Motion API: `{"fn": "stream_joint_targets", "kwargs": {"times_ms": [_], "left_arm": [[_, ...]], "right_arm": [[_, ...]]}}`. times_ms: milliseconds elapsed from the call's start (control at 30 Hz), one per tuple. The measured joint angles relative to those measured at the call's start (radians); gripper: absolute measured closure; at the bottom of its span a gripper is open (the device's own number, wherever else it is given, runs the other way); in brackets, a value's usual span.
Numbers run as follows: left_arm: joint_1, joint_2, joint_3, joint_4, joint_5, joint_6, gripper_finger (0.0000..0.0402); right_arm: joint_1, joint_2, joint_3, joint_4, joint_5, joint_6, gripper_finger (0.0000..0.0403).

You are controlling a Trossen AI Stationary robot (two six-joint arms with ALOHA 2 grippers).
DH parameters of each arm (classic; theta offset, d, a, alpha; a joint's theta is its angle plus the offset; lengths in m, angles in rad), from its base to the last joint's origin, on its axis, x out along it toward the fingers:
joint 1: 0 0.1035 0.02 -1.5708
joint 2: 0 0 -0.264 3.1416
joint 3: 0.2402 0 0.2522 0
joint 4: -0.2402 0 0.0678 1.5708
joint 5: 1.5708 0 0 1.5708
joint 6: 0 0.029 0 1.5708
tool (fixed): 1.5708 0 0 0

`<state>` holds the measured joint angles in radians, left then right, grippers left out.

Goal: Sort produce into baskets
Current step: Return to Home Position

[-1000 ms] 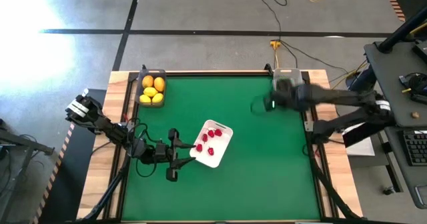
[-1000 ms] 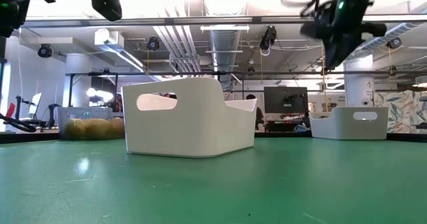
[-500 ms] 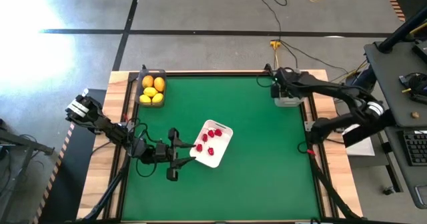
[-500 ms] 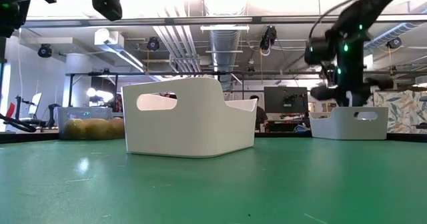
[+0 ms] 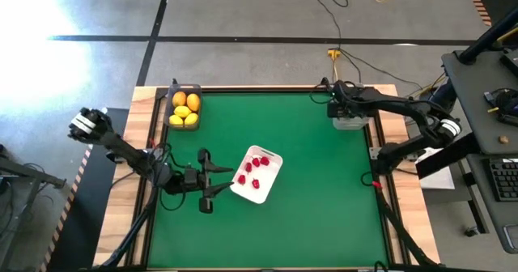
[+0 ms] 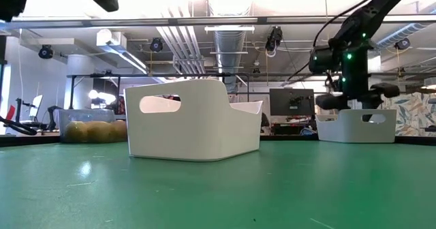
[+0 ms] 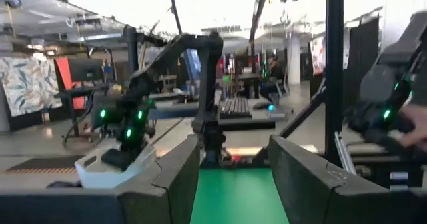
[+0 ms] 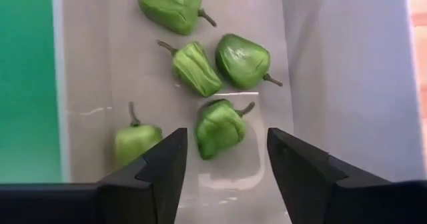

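Peppers (image 8: 220, 127) in bin (image 8: 347, 84) under parted right pincer (image 8: 225, 151); left pincer (image 5: 225, 180) near tray (image 5: 272, 173).

Open ground: green table (image 5: 324, 199) bare across front and right.
Left-centre: white tray (image 5: 273, 167), left gripper (image 5: 229, 178) just beside it.
Far corners: dark bin (image 5: 168, 106); clear bin (image 5: 350, 125) beneath right gripper (image 5: 338, 106).

The green, wood-edged surface (image 5: 316, 191) carries a dark smoky grey plastic bin (image 5: 169, 110) at its far-left corner, a white rounded-square tray (image 5: 275, 166) left of centre, and a clear pale grey plastic bin (image 5: 350, 125) at its far-right corner.
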<state>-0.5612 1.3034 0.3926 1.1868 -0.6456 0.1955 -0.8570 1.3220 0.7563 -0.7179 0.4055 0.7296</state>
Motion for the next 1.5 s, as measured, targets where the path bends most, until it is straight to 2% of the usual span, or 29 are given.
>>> {"fn": "stream_joint_targets", "kwargs": {"times_ms": [133,267,400,533,667,767,900,1000,1133,1200,1300,1400,1500], "left_arm": [[0.003,-0.107,0.000,-0.189,-0.001,-0.022,0.0245],[0.010,-0.190,0.000,-0.326,0.000,-0.019,0.0250],[0.012,-0.241,0.000,-0.371,-0.001,0.026,0.0257],[0.012,-0.282,0.000,-0.419,0.012,0.055,0.0267],[0.016,-0.312,0.000,-0.585,0.155,-0.041,0.0283],[0.023,-0.304,0.000,-0.602,0.188,-0.072,0.0299],[0.058,-0.243,0.000,-0.592,0.196,-0.181,0.0320],[0.130,-0.148,0.000,-0.506,0.196,-0.304,0.0330],[0.253,0.022,0.000,-0.323,0.308,-0.354,0.0340],[0.313,0.076,0.000,-0.246,0.381,-0.354,0.0346],[0.402,0.095,0.000,-0.244,0.481,-0.357,0.0353],[0.488,0.028,0.000,-0.348,0.581,-0.370,0.0357],[0.561,-0.101,0.000,-0.473,0.670,-0.361,0.0359]], "right_arm": [[0.051,-0.062,0.026,-0.043,-0.014,-0.069,0.0207],[0.227,-0.156,0.029,0.040,-0.021,-0.100,0.0242],[0.485,-0.209,0.028,0.308,-0.034,-0.209,0.0285],[0.718,-0.191,0.028,0.660,-0.041,-0.460,0.0320],[0.904,-0.118,0.028,0.882,-0.047,-0.647,0.0345],[0.995,-0.041,0.028,0.957,-0.045,-0.713,0.0357],[1.042,0.108,0.026,0.994,-0.051,-0.720,0.0368],[1.039,0.223,0.024,1.036,-0.117,-0.704,0.0372],[1.040,0.293,0.024,1.182,-0.198,-0.745,0.0379],[1.037,0.277,0.024,1.207,-0.207,-0.789,0.0383],[1.022,0.220,0.005,1.196,-0.206,-0.833,0.0389],[1.008,0.118,-0.057,1.193,-0.205,-0.858,0.0393],[0.988,-0.010,-0.166,1.189,-0.208,-0.842,0.0393]]}}
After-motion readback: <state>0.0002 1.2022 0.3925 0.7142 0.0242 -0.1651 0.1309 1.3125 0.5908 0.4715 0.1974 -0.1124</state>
